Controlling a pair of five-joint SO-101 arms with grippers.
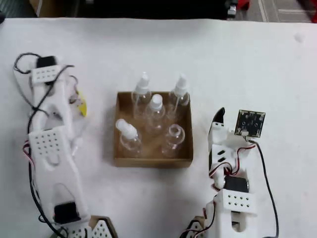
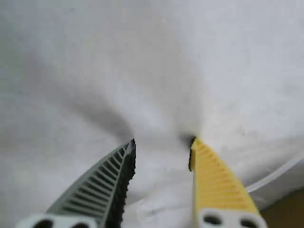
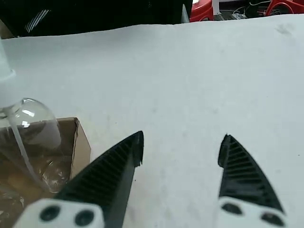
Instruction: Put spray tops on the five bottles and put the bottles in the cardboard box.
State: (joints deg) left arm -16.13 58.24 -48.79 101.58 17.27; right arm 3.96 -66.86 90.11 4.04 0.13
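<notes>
All five bottles [image 1: 155, 111] stand in the cardboard box [image 1: 153, 161], just beside my right hand [image 3: 183, 137]. Four wear spray tops; the bare bottle [image 1: 174, 135] nearest it needs one (I judge). My left hand [image 2: 162, 145] and right both gape wide, empty.

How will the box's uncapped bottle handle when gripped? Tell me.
The uncapped bottle looks clear and empty, so probably light. Its smooth round body may slip. Hemmed by capped bottles in the cardboard box, it likely won't tip.
</notes>
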